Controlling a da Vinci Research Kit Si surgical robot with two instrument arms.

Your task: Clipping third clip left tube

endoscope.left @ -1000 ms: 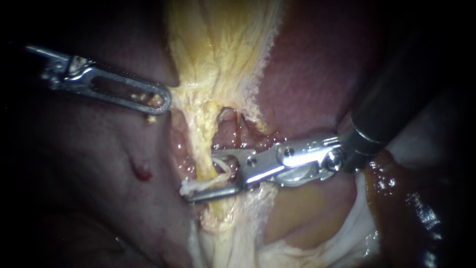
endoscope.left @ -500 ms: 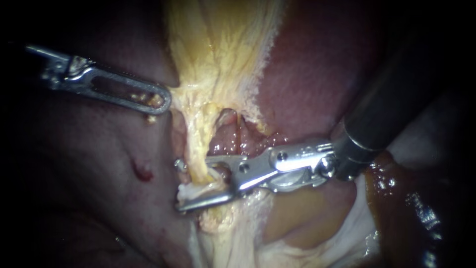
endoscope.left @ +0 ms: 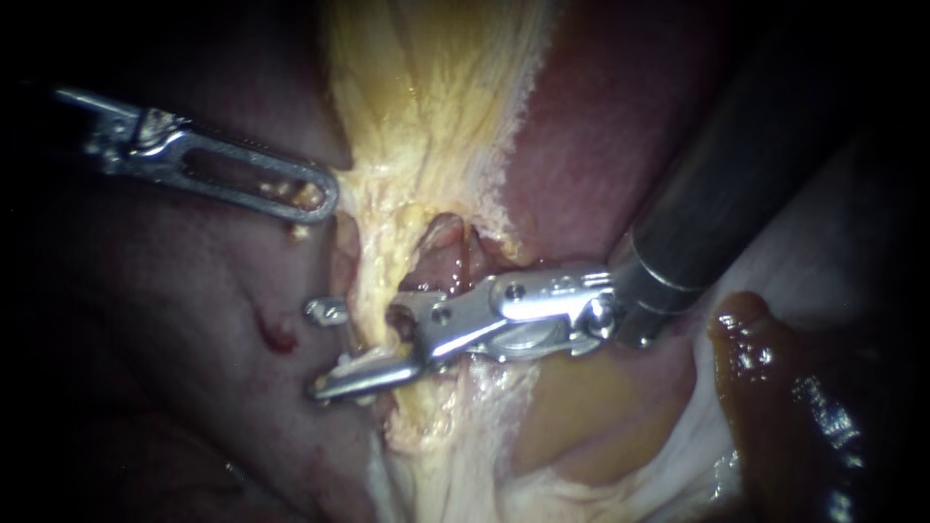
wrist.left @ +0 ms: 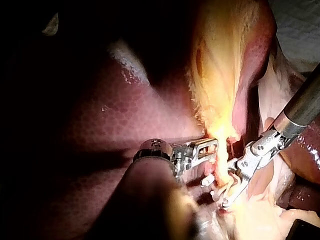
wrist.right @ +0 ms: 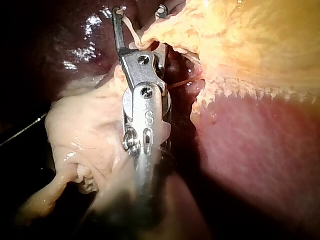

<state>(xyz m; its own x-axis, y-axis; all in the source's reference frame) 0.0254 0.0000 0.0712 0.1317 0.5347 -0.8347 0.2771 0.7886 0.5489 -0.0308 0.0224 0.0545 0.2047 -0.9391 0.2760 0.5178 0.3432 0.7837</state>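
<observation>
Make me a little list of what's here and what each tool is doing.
Left instrument: jaws shut on yellow tissue, holding it
Right instrument: jaws open, one on each side of the tube
Tube: between the right jaws, not yet pinched
Liver: dark red, behind the tube

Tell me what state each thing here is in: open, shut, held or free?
Left instrument: jaws shut on the yellowish tissue.
Right instrument: jaws open, astride the left tube.
Left tube: whole, between the open jaws, not squeezed.
</observation>
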